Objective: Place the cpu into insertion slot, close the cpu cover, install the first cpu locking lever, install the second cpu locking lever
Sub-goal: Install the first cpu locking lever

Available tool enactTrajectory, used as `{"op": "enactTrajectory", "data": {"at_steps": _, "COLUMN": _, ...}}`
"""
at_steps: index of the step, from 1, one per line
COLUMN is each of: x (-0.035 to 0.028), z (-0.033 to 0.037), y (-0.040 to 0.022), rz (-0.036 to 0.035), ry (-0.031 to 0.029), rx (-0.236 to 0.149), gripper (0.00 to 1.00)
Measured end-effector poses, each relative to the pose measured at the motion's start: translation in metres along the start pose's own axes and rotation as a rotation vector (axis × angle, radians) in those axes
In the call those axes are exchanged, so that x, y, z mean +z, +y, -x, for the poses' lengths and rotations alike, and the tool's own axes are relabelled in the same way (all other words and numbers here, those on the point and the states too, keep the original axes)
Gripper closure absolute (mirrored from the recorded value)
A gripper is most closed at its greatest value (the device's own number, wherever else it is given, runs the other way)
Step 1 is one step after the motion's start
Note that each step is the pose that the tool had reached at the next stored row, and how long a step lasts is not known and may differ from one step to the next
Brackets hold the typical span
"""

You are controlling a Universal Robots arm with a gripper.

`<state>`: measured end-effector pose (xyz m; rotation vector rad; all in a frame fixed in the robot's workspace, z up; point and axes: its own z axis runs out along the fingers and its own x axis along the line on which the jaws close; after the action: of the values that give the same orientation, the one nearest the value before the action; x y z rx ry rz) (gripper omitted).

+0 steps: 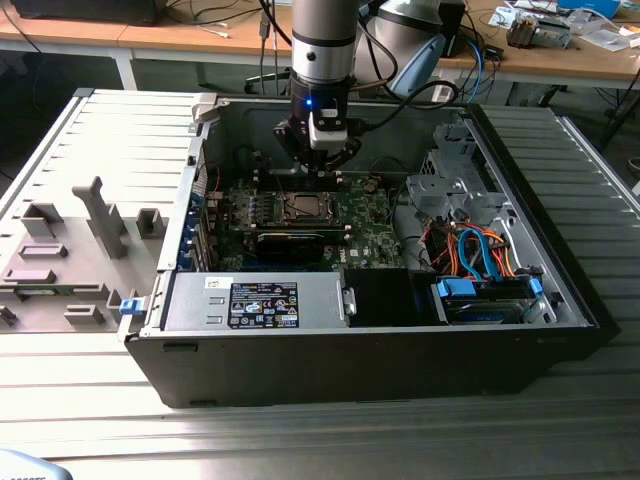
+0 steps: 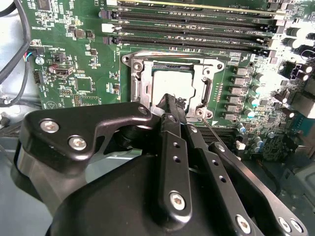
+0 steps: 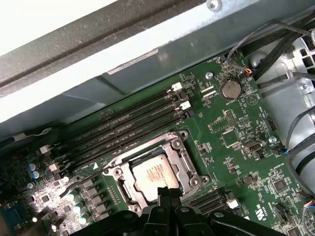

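Silvery cover [image 2: 170, 81] closed over the cpu [image 3: 155, 174] in its slot [image 3: 118, 173]; claw [image 2: 170, 101], fingers together and empty, poised beside a lever, apparently mid-locking.

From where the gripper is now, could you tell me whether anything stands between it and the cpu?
Nothing visible does. The cpu lies in the slot with the cover framing it, and the gripper hangs right above it.
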<state>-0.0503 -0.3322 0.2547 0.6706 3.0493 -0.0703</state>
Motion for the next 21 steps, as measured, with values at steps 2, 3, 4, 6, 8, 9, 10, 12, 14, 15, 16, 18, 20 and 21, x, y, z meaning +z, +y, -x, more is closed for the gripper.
{"op": "enactTrajectory", "data": {"at_steps": 2, "x": 0.0000, "z": 0.0000, "y": 0.0000, "rz": 0.0001, "ry": -0.0001, "rx": -0.003, "gripper": 0.89}}
{"op": "enactTrajectory", "data": {"at_steps": 3, "x": 0.0000, "z": 0.0000, "y": 0.0000, "rz": 0.0001, "ry": -0.0001, "rx": -0.004, "gripper": 0.89}}
{"op": "enactTrajectory", "data": {"at_steps": 4, "x": 0.0000, "z": 0.0000, "y": 0.0000, "rz": 0.0001, "ry": -0.0002, "rx": -0.005, "gripper": 0.89}}
{"op": "enactTrajectory", "data": {"at_steps": 6, "x": 0.0000, "z": 0.0000, "y": 0.0000, "rz": 0.0002, "ry": -0.0003, "rx": -0.008, "gripper": 0.89}}
{"op": "enactTrajectory", "data": {"at_steps": 8, "x": 0.0000, "z": 0.0000, "y": 0.0000, "rz": 0.0003, "ry": -0.0004, "rx": -0.011, "gripper": 0.89}}
{"op": "enactTrajectory", "data": {"at_steps": 9, "x": 0.0000, "z": 0.0000, "y": 0.0000, "rz": 0.0003, "ry": -0.0005, "rx": -0.013, "gripper": 0.89}}
{"op": "enactTrajectory", "data": {"at_steps": 10, "x": 0.0000, "z": 0.0000, "y": 0.0000, "rz": 0.0004, "ry": -0.0006, "rx": -0.014, "gripper": 0.89}}
{"op": "enactTrajectory", "data": {"at_steps": 12, "x": 0.0000, "z": 0.0000, "y": 0.0000, "rz": 0.0004, "ry": -0.0007, "rx": -0.017, "gripper": 0.89}}
{"op": "enactTrajectory", "data": {"at_steps": 14, "x": 0.0000, "z": 0.0000, "y": 0.0000, "rz": 0.0005, "ry": -0.0008, "rx": -0.021, "gripper": 0.89}}
{"op": "enactTrajectory", "data": {"at_steps": 15, "x": 0.0000, "z": 0.0000, "y": 0.0000, "rz": 0.0006, "ry": -0.0009, "rx": -0.022, "gripper": 0.89}}
{"op": "enactTrajectory", "data": {"at_steps": 16, "x": 0.0000, "z": 0.0000, "y": 0.0000, "rz": 0.0007, "ry": -0.0010, "rx": -0.026, "gripper": 0.89}}
{"op": "enactTrajectory", "data": {"at_steps": 18, "x": 0.0000, "z": 0.0000, "y": 0.0000, "rz": 0.0009, "ry": -0.0012, "rx": -0.031, "gripper": 0.89}}
{"op": "enactTrajectory", "data": {"at_steps": 20, "x": 0.0000, "z": 0.0000, "y": 0.0000, "rz": 0.0010, "ry": -0.0015, "rx": -0.037, "gripper": 0.89}}
{"op": "enactTrajectory", "data": {"at_steps": 21, "x": 0.0000, "z": 0.0000, "y": 0.0000, "rz": 0.0014, "ry": -0.0020, "rx": -0.050, "gripper": 0.89}}
